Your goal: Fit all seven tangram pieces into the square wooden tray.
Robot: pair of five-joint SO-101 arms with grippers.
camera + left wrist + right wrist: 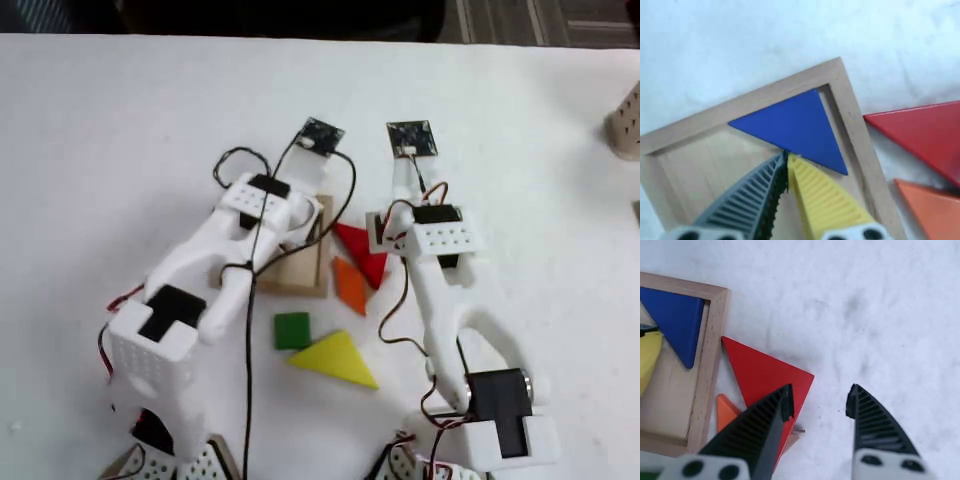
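Note:
The square wooden tray [850, 115] holds a blue triangle [792, 125] in one corner. My left gripper [786, 157] is shut over the tray floor, its tips touching the blue triangle's long edge. On the table beside the tray lie a red triangle [362, 250] and an orange piece [349, 285]. Nearer the front are a green square [292, 330] and a yellow triangle [335, 358]. My right gripper [818, 402] is open above the cloth. Its dark finger [775, 415] overlaps a corner of the red triangle [765, 372], while the other finger hangs over bare cloth.
The white table [120, 130] stretches wide to the left and back. A beige perforated object [625, 125] stands at the right edge. Black cables [250, 300] trail from the left arm over the tray's near side.

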